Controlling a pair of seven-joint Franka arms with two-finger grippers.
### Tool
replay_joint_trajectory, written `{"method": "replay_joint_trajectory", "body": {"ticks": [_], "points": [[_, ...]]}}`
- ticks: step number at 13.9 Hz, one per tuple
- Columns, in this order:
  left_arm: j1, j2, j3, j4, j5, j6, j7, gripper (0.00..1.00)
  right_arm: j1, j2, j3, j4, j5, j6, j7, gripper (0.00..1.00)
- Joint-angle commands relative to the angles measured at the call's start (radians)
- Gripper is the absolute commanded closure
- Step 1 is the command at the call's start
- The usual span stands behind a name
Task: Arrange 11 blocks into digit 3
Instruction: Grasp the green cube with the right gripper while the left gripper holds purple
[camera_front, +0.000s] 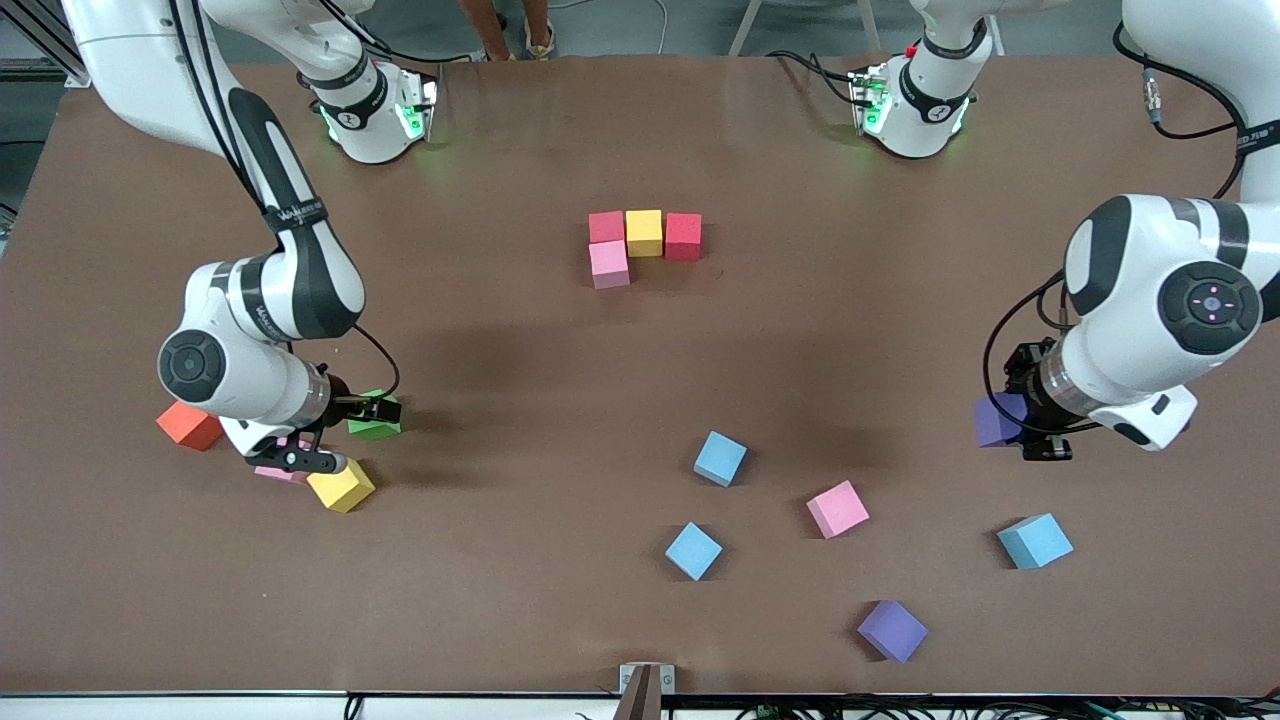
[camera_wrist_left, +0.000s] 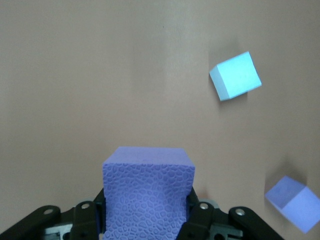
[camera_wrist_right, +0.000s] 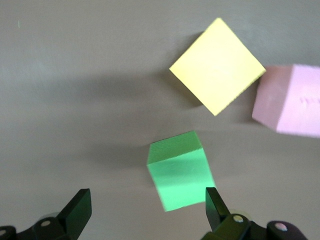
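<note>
The desk carries a started digit 3 near the middle, toward the robots' edge: four touching cubes. The loose blocks lie scattered toward the camera's edge. They look light, soft foam, slightly grippy; flat facing sides are the best place to hold.

The left pincer pinches a purple cube above the desk's left-arm end. The right pincer stands spread above a green cube near the right-arm end.

The left wrist view shows the purple foam's pebbled texture. The front view hides it.
</note>
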Motion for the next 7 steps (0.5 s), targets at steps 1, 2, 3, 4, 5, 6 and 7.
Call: {"method": "replay_joint_trajectory", "body": {"ticks": [1, 2, 3, 4, 5, 6, 7], "points": [[-0.046, -0.013, 0.000, -0.004, 0.023, -0.018, -0.054, 0.89, -0.047, 0.020, 0.023, 0.002, 0.002, -0.006, -0.184, 0.00], [-0.059, -0.012, 0.000, -0.004, 0.022, -0.018, -0.063, 0.89, -0.053, 0.029, 0.023, 0.002, 0.002, -0.006, -0.215, 0.00], [-0.061, -0.013, -0.001, -0.006, 0.022, -0.020, -0.069, 0.89, -0.053, 0.034, 0.023, 0.001, 0.001, -0.005, -0.230, 0.00], [-0.073, -0.013, -0.001, -0.006, 0.022, -0.020, -0.086, 0.89, -0.052, 0.035, 0.023, -0.001, -0.002, -0.006, -0.238, 0.00], [-0.089, -0.013, 0.000, -0.006, 0.022, -0.020, -0.094, 0.89, -0.049, 0.038, 0.023, -0.014, -0.004, 0.000, -0.247, 0.00], [-0.093, -0.013, 0.000, -0.006, 0.022, -0.020, -0.095, 0.89, -0.047, 0.041, 0.023, -0.022, -0.005, 0.007, -0.250, 0.00], [-0.092, -0.015, 0.000, -0.004, 0.022, -0.021, -0.095, 0.89, -0.046, 0.049, 0.023, -0.022, -0.007, 0.009, -0.250, 0.00]]}}
